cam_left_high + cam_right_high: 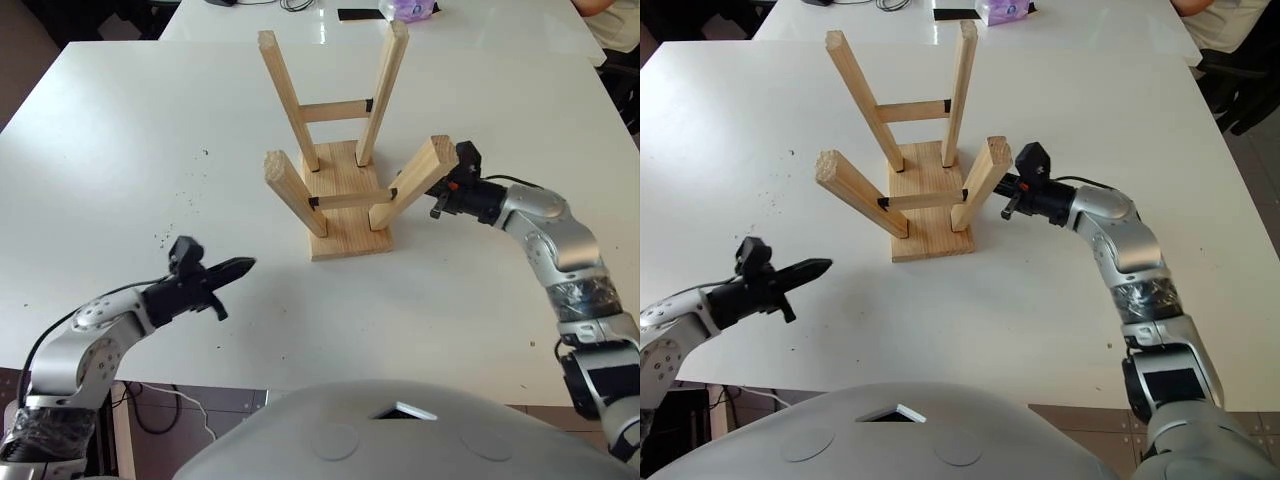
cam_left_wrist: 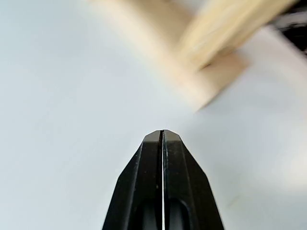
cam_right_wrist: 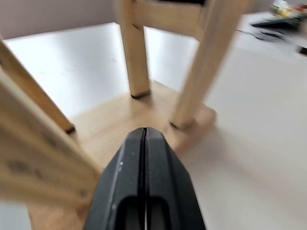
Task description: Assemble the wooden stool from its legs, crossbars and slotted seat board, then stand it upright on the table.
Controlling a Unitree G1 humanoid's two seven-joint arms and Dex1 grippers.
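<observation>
The stool (image 1: pixel 345 200) is standing upside down (seat board (image 1: pixel 350 238) flat on the table (image 1: pixel 120 150)). The right gripper (image 3: pixel 145 130), fingers closed, is hovering just beside one leg (image 1: pixel 415 180); the left gripper (image 1: pixel 248 265), also closed, is hovering well apart.

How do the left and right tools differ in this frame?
The left tool hangs over bare table, well clear of the stool; the right tool sits close beside the stool's near right leg. The left tool points at the stool from the left, the right tool from the right. Both are shut, holding nothing.
</observation>
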